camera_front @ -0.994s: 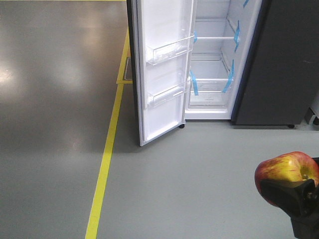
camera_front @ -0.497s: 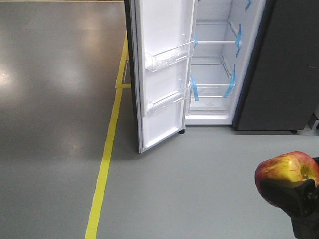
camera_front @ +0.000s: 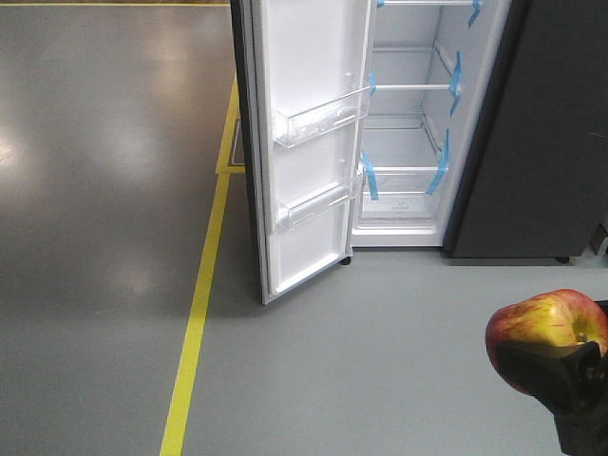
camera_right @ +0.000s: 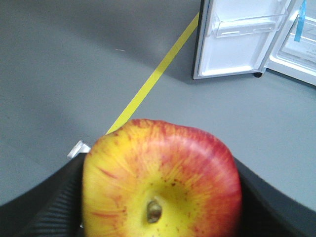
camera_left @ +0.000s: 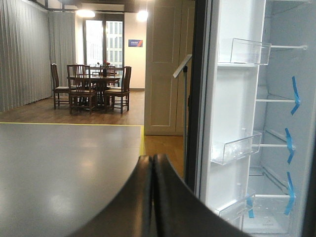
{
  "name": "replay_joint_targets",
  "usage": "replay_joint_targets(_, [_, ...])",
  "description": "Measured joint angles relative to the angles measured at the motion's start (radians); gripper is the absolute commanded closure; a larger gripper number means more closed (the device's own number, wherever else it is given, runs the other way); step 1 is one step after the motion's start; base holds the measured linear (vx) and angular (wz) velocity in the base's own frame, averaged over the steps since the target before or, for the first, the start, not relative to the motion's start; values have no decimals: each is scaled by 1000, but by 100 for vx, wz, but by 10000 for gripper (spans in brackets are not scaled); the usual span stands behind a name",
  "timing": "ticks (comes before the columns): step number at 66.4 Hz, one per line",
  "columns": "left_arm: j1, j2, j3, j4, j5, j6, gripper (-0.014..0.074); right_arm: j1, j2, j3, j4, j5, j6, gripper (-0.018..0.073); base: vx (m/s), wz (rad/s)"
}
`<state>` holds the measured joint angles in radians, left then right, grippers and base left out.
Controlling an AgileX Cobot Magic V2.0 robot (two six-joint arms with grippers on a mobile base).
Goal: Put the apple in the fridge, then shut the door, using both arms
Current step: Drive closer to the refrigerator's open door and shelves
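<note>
One apple (camera_front: 544, 328), red over yellow, sits clamped in the jaws of the right gripper (camera_front: 560, 375) at lower right, well apart from the fridge (camera_front: 404, 123). We note its stem dimple turned up toward the wrist camera, the stem axis tilted. Grey floor (camera_front: 380, 332) lies between them. We list the door (camera_front: 304, 142) swung wide at the left of the compartment, white liner and clear bins (camera_front: 318, 116) showing. One yellow line (camera_front: 195, 323) runs beside it. Left gripper (camera_left: 153, 197): jaws pressed together, holding nothing.
</note>
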<state>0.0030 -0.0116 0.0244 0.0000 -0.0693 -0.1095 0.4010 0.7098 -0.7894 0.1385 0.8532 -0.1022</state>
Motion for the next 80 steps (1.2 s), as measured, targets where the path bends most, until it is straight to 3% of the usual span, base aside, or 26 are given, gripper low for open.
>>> replay_joint_targets(80, [0,0,0,0,0,0,602,0,0,0,0,0,0,365,9,0])
